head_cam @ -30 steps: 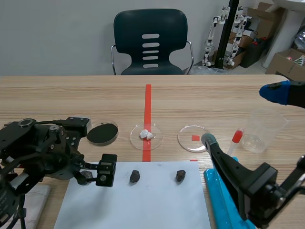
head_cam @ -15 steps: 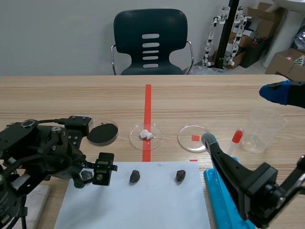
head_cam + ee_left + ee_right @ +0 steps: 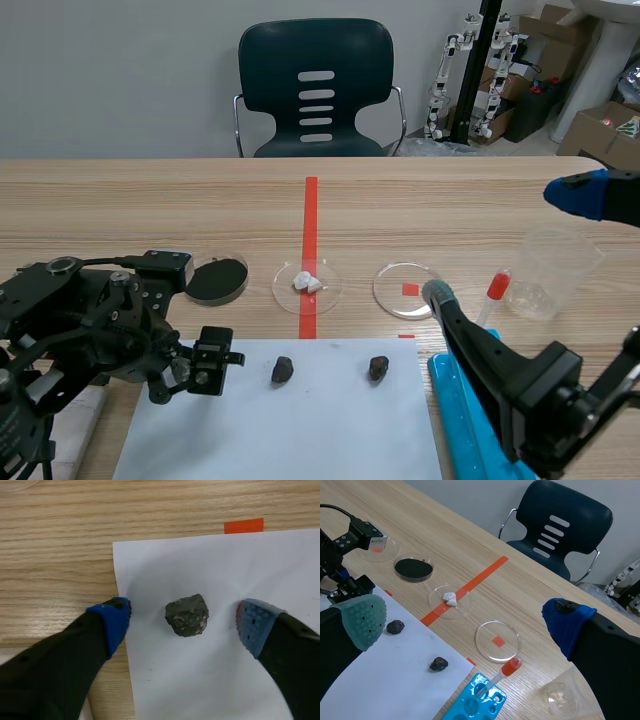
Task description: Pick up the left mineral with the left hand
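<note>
Scene view: left gripper [image 3: 196, 368] drifts slightly toward 8 o'clock, a small step in each of the two intervals. Gap to the middle mineral [image 3: 283, 370], at the gripper's 3 o'clock, widens a little. The nearer finger block shows a narrower face now, turned and tipped further down toward the white sheet [image 3: 300, 430]. The wrist housing [image 3: 165, 266] on the left arm rises a touch, then settles lower over the worktop [image 3: 120, 200].

No text, brand, number or sign is legible in any view. A pale sticker [image 3: 377, 541] on the left arm [image 3: 357, 534] bears marks too small to read. Coloured print on the cardboard boxes [image 3: 608, 128] behind the surface [image 3: 450, 215] is likewise illegible.
</note>
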Controlling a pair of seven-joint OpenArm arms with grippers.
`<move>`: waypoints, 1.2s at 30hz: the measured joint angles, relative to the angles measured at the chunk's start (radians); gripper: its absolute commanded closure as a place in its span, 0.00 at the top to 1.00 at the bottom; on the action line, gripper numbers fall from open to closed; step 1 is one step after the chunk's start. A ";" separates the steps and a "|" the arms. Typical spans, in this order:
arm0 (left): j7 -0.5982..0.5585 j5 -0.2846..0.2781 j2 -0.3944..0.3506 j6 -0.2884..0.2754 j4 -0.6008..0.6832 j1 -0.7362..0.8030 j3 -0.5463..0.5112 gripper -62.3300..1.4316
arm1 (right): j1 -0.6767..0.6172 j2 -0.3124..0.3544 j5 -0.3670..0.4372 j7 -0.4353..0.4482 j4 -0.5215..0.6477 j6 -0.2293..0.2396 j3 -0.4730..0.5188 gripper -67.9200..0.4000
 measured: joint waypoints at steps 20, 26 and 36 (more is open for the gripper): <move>-0.008 -0.002 0.000 0.000 0.000 -0.006 0.019 0.24 | 0.000 0.000 0.000 0.000 0.000 0.000 0.000 1.00; -0.023 -0.005 0.000 0.000 0.000 -0.005 0.019 0.24 | 0.000 0.000 0.000 0.000 0.000 0.000 0.000 1.00; -0.220 -0.061 -0.056 0.001 0.043 0.039 0.019 0.24 | 0.000 0.000 0.000 0.000 0.000 0.000 0.000 1.00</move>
